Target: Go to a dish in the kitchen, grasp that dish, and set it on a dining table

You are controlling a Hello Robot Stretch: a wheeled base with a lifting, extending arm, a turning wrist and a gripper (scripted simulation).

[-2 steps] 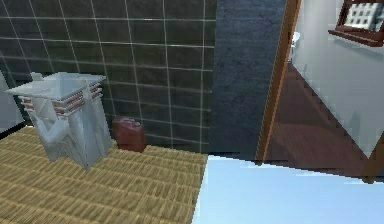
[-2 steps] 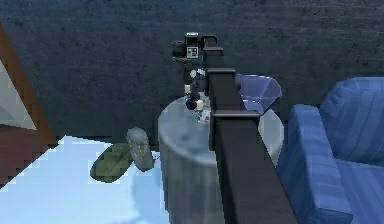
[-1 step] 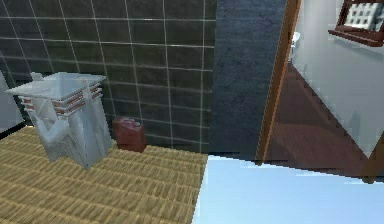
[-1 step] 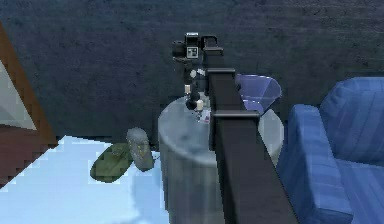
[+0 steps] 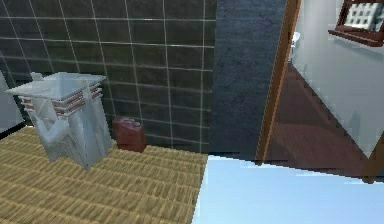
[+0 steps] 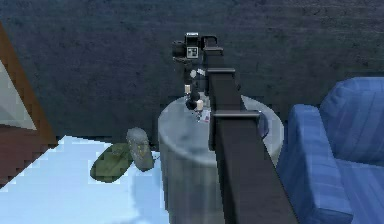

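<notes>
Arm (image 6: 238, 150) extended over round grey table (image 6: 178, 150); cannot tell if hand (image 6: 193, 98) holds anything.

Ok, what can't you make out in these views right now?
Arm side view: whether the gripper holds anything; the grey round drum stands behind its far end.
Arm side view: olive flat blob and small grey upright lump, too small to name.
Arm side view: blue armchair, cut by the right edge.

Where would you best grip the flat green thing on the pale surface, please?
Probably the green thing's rim toward the arm side view's left, from above: it lies flat and low, and a small grey upright object stands close at its other end.
</notes>
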